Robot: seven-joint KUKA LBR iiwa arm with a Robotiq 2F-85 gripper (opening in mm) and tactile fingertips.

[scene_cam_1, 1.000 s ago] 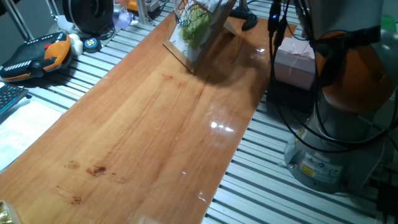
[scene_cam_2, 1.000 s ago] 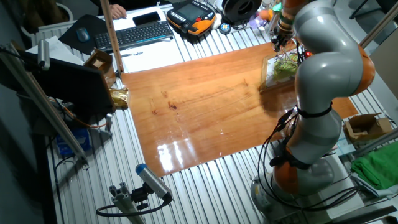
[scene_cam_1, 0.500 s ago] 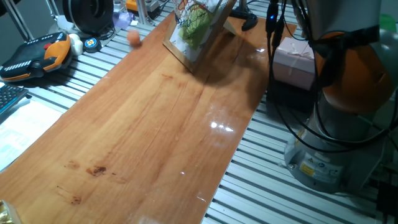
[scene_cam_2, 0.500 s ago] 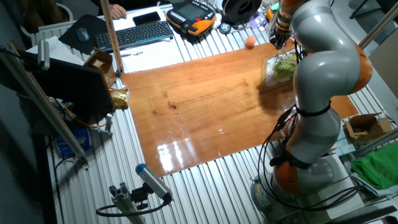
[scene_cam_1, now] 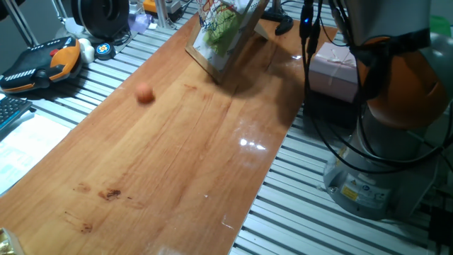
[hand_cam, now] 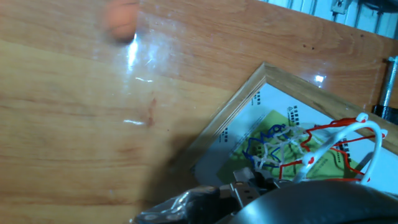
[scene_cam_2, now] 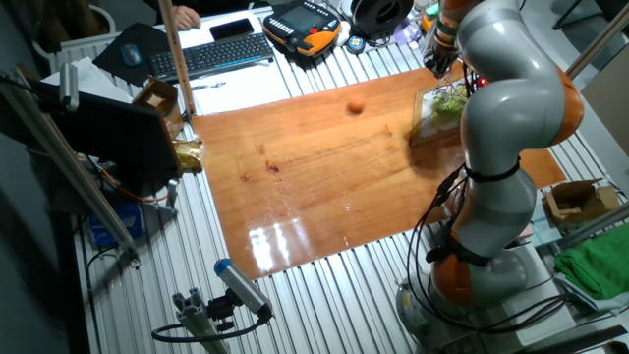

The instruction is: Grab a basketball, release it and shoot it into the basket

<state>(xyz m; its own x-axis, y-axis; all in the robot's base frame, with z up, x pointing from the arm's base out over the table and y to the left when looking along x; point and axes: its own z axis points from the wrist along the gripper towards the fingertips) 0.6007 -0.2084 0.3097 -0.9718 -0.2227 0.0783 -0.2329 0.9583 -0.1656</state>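
Orange basketball lies loose on the wooden tabletop, well apart from the basket on its tilted board, while the gripper hangs above that board, jaws' state impossible to tell.

basketball on table, well apart from basket | basket on tilted board at table's far end

From my station I count one basketball on the surface, one basket on its one framed board, and one arm. Off the wood I make out one keyboard, one orange-and-black pendant and one pink box. Possibly one mouse, though it is small.
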